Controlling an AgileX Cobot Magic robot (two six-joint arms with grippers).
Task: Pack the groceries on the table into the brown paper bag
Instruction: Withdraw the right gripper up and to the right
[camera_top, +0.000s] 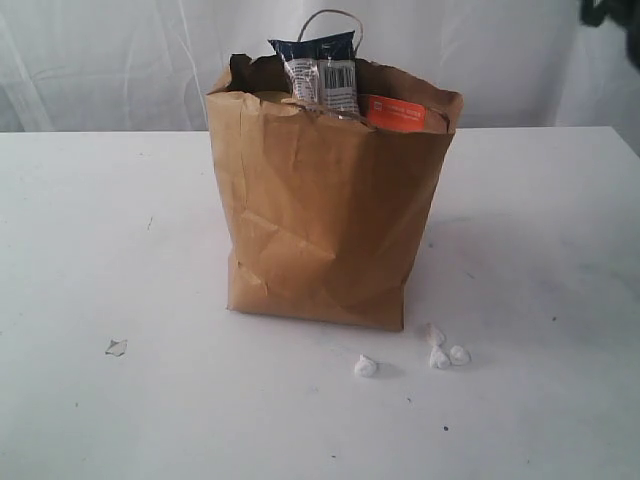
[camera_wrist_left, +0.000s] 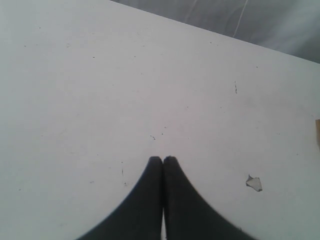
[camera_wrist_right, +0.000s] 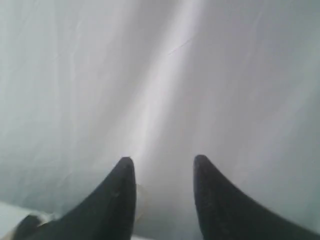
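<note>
White scuffed table (camera_top: 100, 250), pale curtain (camera_top: 120, 60) behind. Standing mid-table: brown paper bag (camera_top: 320, 230), navy packet (camera_top: 315, 48) and orange-labelled pouch (camera_top: 392, 112) poking above rim, interior otherwise hidden. Pressed shut, empty: left gripper (camera_wrist_left: 163, 159); parted, empty: right gripper (camera_wrist_right: 164, 165).

1 bag (camera_top: 320, 220), 1 navy packet (camera_top: 315, 48), 4 white lumps (camera_top: 366, 366), 1 scrap (camera_top: 116, 347).

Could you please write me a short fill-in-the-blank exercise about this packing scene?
The brown paper bag stands ___ on the table. The long navy packet pokes out of the bag's ___. The left gripper is ___, holding nothing. The right gripper, its jaws apart, is ___.
Missing words: upright; top; shut; open.
</note>
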